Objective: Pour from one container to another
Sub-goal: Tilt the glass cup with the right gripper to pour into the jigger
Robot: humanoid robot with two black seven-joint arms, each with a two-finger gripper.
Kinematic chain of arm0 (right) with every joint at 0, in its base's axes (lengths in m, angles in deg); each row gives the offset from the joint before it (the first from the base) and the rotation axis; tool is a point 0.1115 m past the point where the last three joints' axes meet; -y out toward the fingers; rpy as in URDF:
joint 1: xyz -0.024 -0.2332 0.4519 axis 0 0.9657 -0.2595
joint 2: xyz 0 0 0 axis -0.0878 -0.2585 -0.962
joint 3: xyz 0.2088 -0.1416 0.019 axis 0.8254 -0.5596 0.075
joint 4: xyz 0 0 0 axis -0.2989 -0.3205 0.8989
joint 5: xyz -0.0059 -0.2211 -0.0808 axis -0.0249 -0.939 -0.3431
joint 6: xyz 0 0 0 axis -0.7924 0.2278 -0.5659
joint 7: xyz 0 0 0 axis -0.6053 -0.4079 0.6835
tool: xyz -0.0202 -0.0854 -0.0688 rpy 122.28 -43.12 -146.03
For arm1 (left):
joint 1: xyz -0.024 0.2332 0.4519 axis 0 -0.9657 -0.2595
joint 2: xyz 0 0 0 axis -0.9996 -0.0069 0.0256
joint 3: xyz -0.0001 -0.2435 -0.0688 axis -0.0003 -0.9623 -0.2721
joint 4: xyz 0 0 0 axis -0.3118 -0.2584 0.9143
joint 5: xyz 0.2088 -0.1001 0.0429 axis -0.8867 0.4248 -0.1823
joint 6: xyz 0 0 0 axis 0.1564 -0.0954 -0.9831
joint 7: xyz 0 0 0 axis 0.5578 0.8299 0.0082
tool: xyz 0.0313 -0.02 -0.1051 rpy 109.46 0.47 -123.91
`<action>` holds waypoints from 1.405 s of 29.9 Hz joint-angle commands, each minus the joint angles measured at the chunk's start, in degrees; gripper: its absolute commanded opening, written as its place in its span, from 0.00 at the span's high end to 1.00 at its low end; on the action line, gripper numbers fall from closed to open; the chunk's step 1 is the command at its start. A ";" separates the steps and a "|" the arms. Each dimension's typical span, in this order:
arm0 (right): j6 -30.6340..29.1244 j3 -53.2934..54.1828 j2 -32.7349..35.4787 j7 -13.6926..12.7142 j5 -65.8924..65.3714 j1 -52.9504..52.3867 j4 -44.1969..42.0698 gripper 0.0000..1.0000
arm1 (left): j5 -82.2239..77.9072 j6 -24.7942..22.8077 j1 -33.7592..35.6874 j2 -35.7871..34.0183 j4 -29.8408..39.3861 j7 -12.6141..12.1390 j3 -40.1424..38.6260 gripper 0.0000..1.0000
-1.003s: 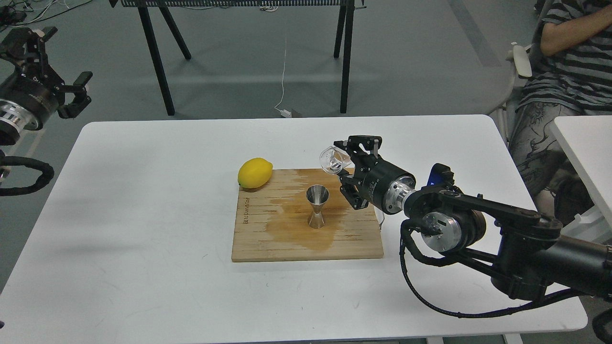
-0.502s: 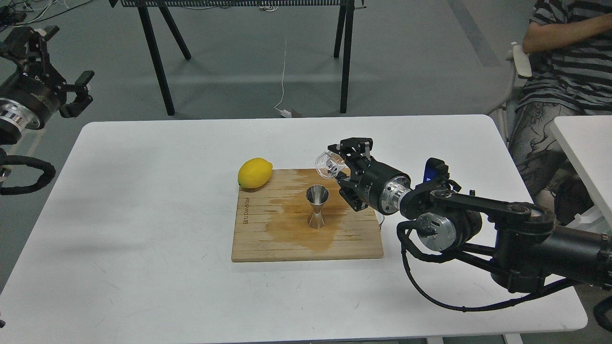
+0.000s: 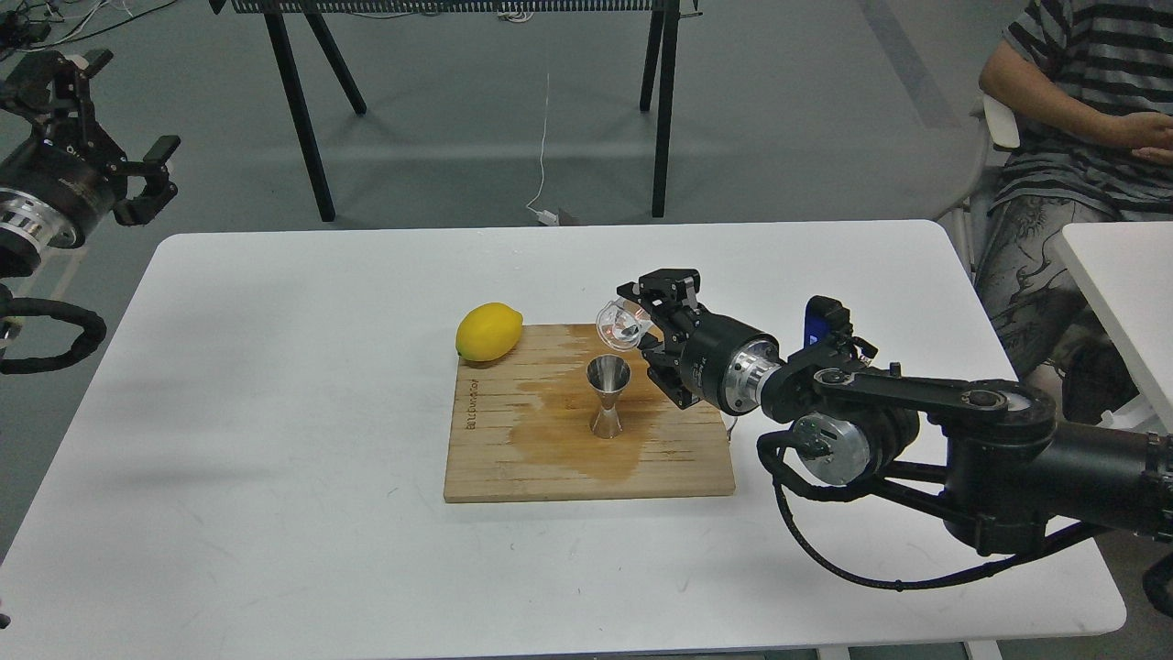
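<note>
1. The right gripper (image 3: 641, 323) is grasping the clear glass cup (image 3: 619, 325), its black fingers clamped on the cup's sides.
2. The glass cup is held in the air, tipped well over on its side, just above and to the 1 o'clock side of the jigger (image 3: 608, 396). Whether the cup holds any liquid cannot be told.
3. The steel jigger stands upright near the middle of the wooden cutting board (image 3: 513, 458), apart from the cup.
4. A dark wet stain (image 3: 559, 431) spreads over the board around the jigger's foot, reaching toward the board's 6 o'clock edge.
5. A yellow lemon (image 3: 488, 332) lies at the board's 10 o'clock corner, partly on the wood, well apart from the jigger.
6. The board lies near the centre of the white surface (image 3: 275, 412).
7. The left gripper (image 3: 124, 179) hangs off the surface at its 10 o'clock corner, over the floor, released, with its fingers spread and nothing between them.
8. A person in a striped shirt (image 3: 1081, 101) sits beyond the surface at 2 o'clock.
</note>
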 commanded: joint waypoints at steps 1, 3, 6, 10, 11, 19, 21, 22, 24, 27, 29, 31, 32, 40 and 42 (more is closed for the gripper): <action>-0.02 -0.59 0.00 -0.48 -0.14 -0.52 -0.06 0.98 | 0.00 0.00 0.06 0.00 0.00 0.00 0.07 0.01; -0.02 -0.67 0.09 -0.48 -0.23 -0.78 -0.06 0.98 | 0.00 0.00 0.15 0.00 0.00 0.00 0.07 0.01; 0.07 -1.99 0.00 -0.48 -1.19 -1.39 -0.06 0.98 | 0.00 0.00 0.15 0.09 0.00 0.00 -0.02 0.01; 0.16 -4.10 0.00 -0.48 -1.72 -2.98 -0.06 0.98 | 0.00 0.00 0.15 0.00 0.00 0.00 0.06 0.01; 0.16 -4.28 0.00 -0.48 -1.72 -3.24 -0.06 0.98 | 0.00 0.00 0.15 0.00 0.00 0.00 -0.02 0.01; 0.16 -6.38 -0.09 -0.48 -2.16 -5.70 -1.29 0.98 | 0.00 0.00 0.15 0.00 0.00 0.00 -0.02 0.01; 0.15 -6.74 -0.09 -0.48 -2.16 -5.79 -1.64 0.98 | 0.00 0.00 0.15 0.00 0.00 0.00 -0.02 0.01; 0.16 -7.09 -0.17 -0.48 -2.25 -6.05 -1.64 0.98 | 0.00 0.00 0.15 0.00 0.00 0.00 -0.02 0.01; 0.16 -8.22 -0.61 -0.48 -3.12 -6.93 -2.25 0.98 | 0.00 0.00 0.15 0.00 0.00 0.00 -0.02 0.01; 0.16 -9.99 -1.05 -0.48 -3.83 -7.90 -2.87 0.98 | 0.00 0.00 0.15 0.00 0.00 0.00 -0.02 0.01; 0.16 -10.17 -1.14 -0.48 -3.92 -8.34 -2.87 0.98 | 0.00 0.00 0.15 0.00 0.00 0.00 -0.02 0.01; 0.16 -10.34 -1.32 -0.48 -3.92 -8.52 -2.96 0.98 | 0.00 0.00 0.23 0.00 0.00 0.00 -0.02 0.01; 0.16 -10.34 -1.58 -0.48 -3.92 -8.52 -3.05 0.98 | 0.00 0.00 0.15 0.00 0.00 0.00 -0.02 0.01; 0.07 -10.95 -2.28 -0.48 -4.01 -8.95 -3.92 0.98 | 0.00 0.00 0.15 0.00 0.00 0.00 -0.02 0.01; 0.07 -11.92 -2.28 -0.48 -4.01 -9.48 -4.01 0.98 | 0.00 0.00 0.15 0.00 0.00 0.00 -0.02 0.01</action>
